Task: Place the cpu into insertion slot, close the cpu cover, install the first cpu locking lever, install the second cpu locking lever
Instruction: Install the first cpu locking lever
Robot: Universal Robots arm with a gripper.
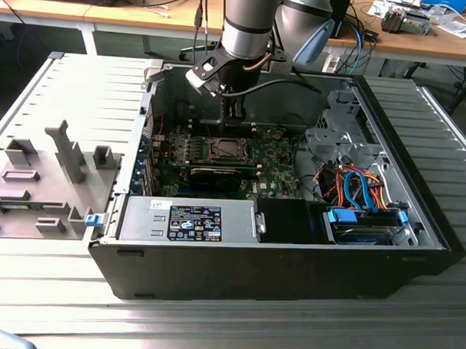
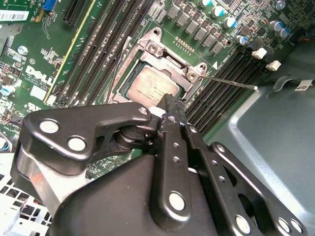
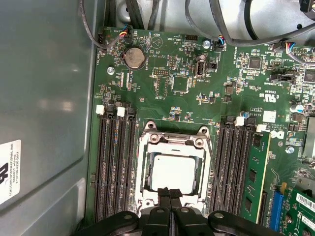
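Gripper (image 3: 170, 193), fingertips pressed together, stood at the rim of the insertion slot (image 3: 174, 139), exterior view's centre; the seated cpu (image 3: 173, 171) seemed light, rigid, fragile: hold edges only.

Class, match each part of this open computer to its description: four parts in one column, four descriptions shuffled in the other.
Parts:
1 cpu
2 cpu cover
3 gripper
4 coin battery

Descriptions:
A round, silvery disc
B black, fingertips together
C silvery frame with a square window
D grey square inside that window

Pairs: 1-D, 2-C, 3-B, 4-A.
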